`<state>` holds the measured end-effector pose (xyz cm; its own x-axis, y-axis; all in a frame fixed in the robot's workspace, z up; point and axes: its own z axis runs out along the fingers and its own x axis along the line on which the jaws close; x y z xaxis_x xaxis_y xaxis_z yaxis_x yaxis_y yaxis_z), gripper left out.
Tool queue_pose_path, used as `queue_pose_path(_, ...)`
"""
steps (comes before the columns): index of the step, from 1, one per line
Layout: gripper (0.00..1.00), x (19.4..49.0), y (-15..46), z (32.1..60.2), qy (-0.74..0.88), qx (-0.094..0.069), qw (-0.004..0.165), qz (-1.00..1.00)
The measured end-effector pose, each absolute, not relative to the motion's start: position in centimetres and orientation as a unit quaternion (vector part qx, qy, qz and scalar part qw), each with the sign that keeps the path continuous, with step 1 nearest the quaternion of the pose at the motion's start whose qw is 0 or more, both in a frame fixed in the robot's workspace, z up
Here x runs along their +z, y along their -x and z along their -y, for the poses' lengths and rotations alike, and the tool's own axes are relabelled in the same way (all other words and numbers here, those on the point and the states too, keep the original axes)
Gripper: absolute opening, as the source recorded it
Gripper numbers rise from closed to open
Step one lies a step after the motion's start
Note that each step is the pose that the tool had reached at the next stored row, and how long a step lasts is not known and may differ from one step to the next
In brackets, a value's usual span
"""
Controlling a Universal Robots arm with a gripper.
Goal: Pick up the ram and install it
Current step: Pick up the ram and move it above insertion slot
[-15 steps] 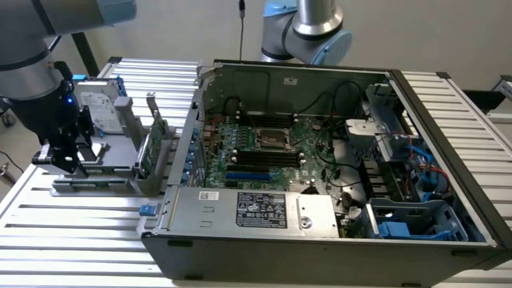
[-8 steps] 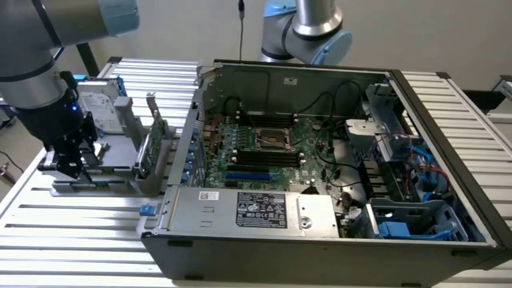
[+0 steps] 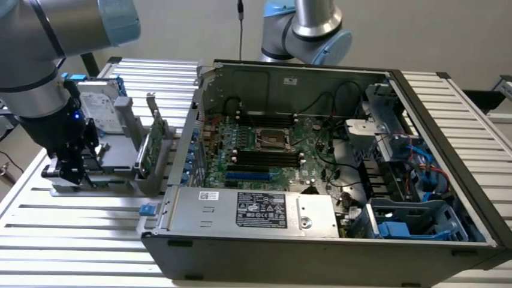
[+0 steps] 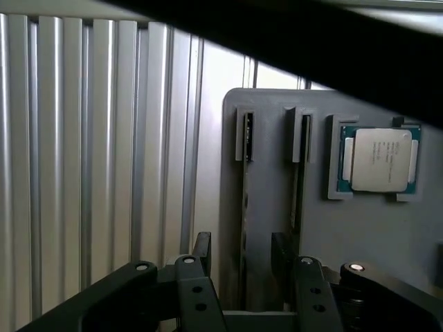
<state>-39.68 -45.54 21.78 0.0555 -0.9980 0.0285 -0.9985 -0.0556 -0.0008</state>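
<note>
Seen edge-on, the ram [image 4: 243,207] is a thin dark strip standing in a slot of the grey holder [image 4: 266,117]. My gripper [image 4: 241,250] is open just above it, with one finger [image 4: 202,247] on each side of the strip and not touching it. In the exterior view the gripper [image 3: 71,171] hangs over the holder [image 3: 112,157] at the exterior view's left, beside the open computer case [image 3: 320,240]. The black memory slots [image 3: 268,157] lie on the green motherboard inside the case.
A processor chip [image 4: 379,158] rests in a pocket of the holder, past a second slot [image 4: 297,194]. A hard drive in a blue frame [image 3: 100,105] and a green expansion card [image 3: 152,144] stand in the rack. A second arm [image 3: 308,30] stands behind the case.
</note>
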Motion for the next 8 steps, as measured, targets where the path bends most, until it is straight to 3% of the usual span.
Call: queue_pose_path(8,0.48,20.73,40.14,45.79,-0.726,0.008,0.007,0.687)
